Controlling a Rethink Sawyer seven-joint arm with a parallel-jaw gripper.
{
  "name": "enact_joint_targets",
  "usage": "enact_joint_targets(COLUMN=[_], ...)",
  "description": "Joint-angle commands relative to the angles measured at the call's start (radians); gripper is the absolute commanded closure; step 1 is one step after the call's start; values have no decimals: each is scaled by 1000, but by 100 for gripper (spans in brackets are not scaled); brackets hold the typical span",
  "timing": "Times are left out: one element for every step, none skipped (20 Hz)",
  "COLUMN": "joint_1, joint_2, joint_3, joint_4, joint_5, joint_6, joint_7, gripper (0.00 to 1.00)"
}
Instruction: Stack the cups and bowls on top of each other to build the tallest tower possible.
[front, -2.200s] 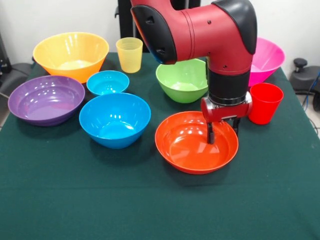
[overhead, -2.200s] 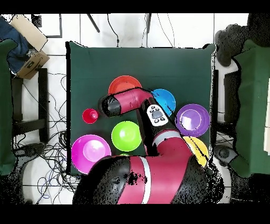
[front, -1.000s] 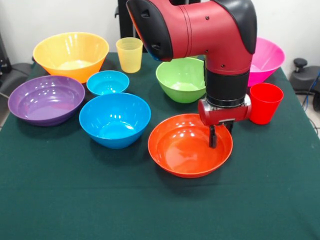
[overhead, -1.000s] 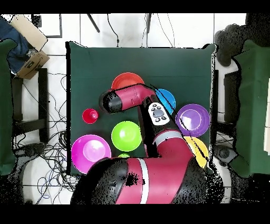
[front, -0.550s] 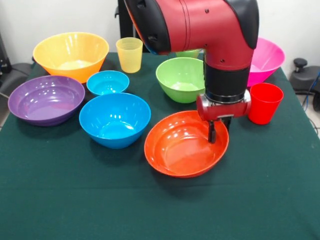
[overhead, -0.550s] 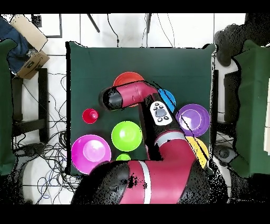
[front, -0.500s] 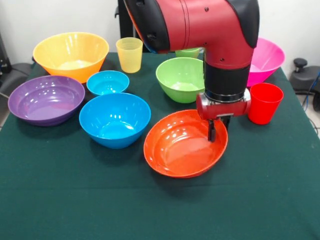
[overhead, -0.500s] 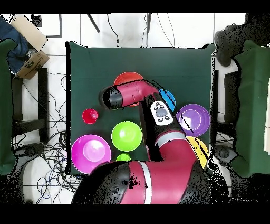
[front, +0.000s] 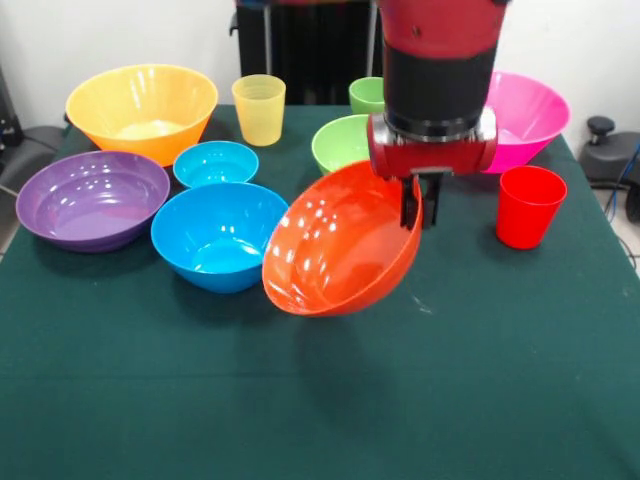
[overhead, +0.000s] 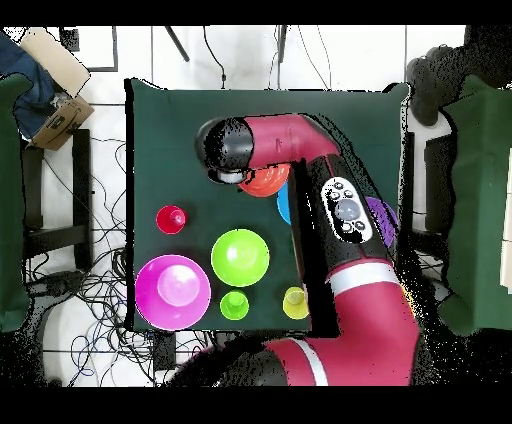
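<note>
The red-orange bowl (front: 340, 245) hangs tilted above the table, beside the big blue bowl (front: 220, 236), its rim pinched between the gripper (front: 418, 205) fingers, so it dangles from one edge (a lopsided hold). A second ago it sat flat on the cloth; now it is airborne, nearer the blue one.

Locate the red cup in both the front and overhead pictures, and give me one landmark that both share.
Front view: the red cup stands at the right, apart from the lifted red-orange bowl.
Overhead view: the red cup sits at the left, above the pink bowl.
Shared landmark: the pink bowl, the cup's nearest big neighbour in both.
</note>
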Motion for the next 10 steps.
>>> enact_joint_targets(joint_1=[-47,-57,-68,-78,-92,-97,-103,-108,-109,-108], joint_2=[-111,-120,-132,-140,-151,-155,-160,-164,-171,-176], joint_3=[135,147,157,166,177,182,187,193,197,198], joint_4=[-38,-34,-28,-23,-6,3,20,37,51,62], joint_5=[34,38,43,46,50,46,41,36,35,33], joint_6=[145,159,176,189,185,180,163,146,140,149], joint_7=[-304,-314,-328,-334,-339,-335,-328,-320,-309,-300], gripper=[100,100,100,100,100,100,100,100,100,100])
